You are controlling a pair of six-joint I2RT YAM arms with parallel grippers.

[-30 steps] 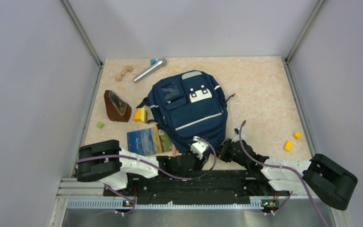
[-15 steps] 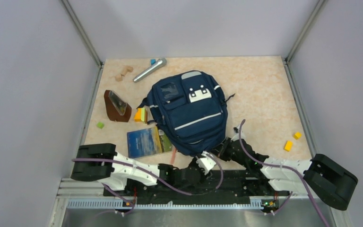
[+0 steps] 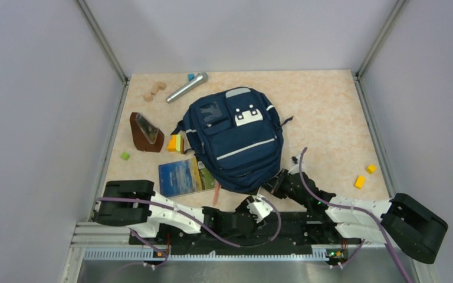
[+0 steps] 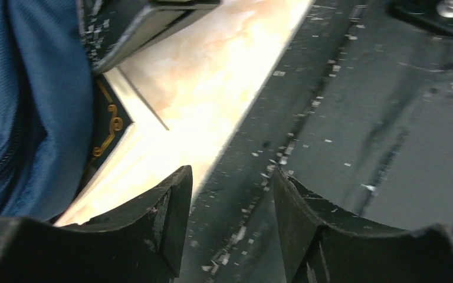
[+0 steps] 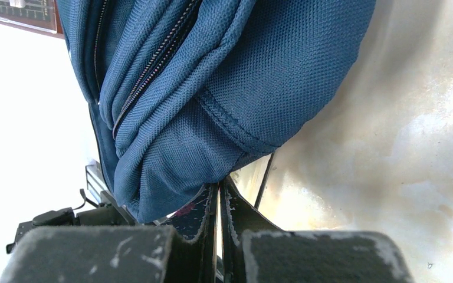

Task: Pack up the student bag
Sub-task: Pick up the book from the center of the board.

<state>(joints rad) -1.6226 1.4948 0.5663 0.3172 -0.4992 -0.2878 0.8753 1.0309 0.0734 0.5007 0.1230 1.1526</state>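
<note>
1. Currently the student bag [image 3: 236, 141] lies flat, front pocket up, in the middle of the worktop [image 3: 330, 118]. Its bottom edge points to 6 o'clock, toward the arms.
2. At the 5 o'clock corner of that edge, the right gripper [image 5: 218, 203] is closed. Its tips meet right at the blue fabric, and it looks to be pinching a thin fold of the hem.
3. Just beside the bag at 6 o'clock, the left gripper [image 4: 230, 180] has its jaws apart with nothing between them. It hangs over the worktop's near edge and the black base rail [image 4: 360, 118].
4. By my reading, the step in hand is readying the bag. One arm anchors it while the other is free, and the zip seen from the right wrist looks closed.
5. Loose items wait outside. A book [image 3: 183, 175] lies at the bag's 8 o'clock, touching or tucked under its edge, and a thin red stick [image 3: 216, 193] lies just beside that.
6. Next, the free gripper probably needs to reach the zip pull, which I cannot locate, and draw it open while the pinch steadies the fabric. Only then can the book go in.
</note>
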